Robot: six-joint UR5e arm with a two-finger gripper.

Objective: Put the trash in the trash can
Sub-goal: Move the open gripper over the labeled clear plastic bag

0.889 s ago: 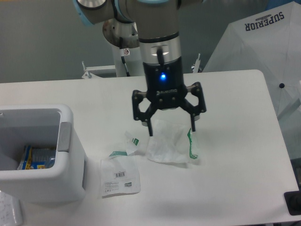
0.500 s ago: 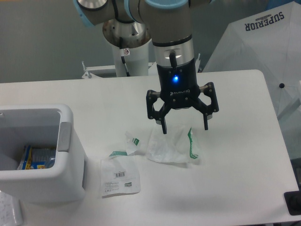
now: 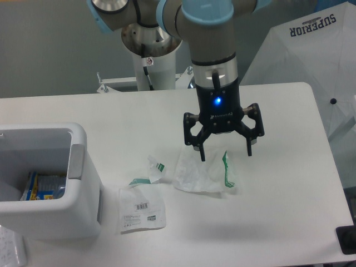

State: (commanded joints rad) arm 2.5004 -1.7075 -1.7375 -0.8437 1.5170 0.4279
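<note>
Pincer [image 3: 225, 153] hung wide open, empty, above far edge of crumpled plastic bag [image 3: 203, 173] mid-table [image 3: 278, 111]. Trash can [image 3: 50, 183] sat far left. Best: drop straight, pinch a raised fold, not flat film.

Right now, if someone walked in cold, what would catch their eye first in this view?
The black gripper with its blue light, fingers spread open, hanging over the crumpled bag with green markings at mid-table. Then the white trash can at the left edge, with colourful packaging already inside, and the flat labelled wrapper lying beside it.
</note>
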